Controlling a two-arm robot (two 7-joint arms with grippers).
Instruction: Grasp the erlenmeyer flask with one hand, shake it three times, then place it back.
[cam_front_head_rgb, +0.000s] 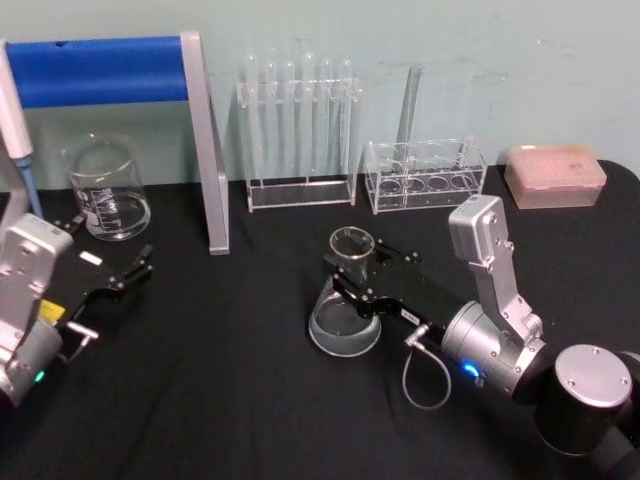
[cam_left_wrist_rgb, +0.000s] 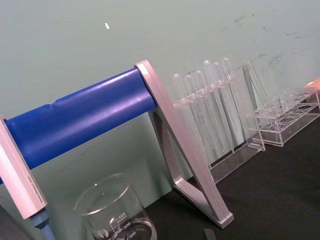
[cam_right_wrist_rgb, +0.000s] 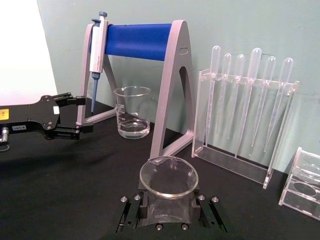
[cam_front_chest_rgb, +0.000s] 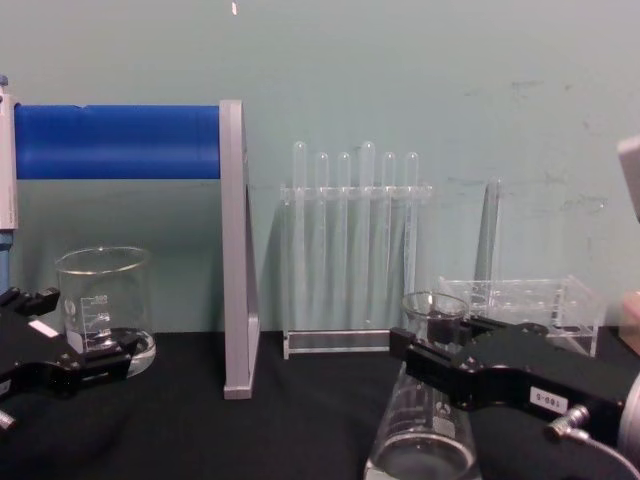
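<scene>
The erlenmeyer flask is clear glass and stands with its wide base on the black table, right of centre. My right gripper reaches in from the right and is shut on the flask's neck just under the flared rim. In the right wrist view the flask's rim sits between the two black fingers. The chest view shows the flask from the side, with the right gripper clamped across its neck. My left gripper rests open at the table's left, beside the beaker and holding nothing.
A glass beaker with a little liquid stands at the far left. A blue-barred pipette stand holds a pipette. A rack of test tubes, a second clear rack and a pink tip box line the back.
</scene>
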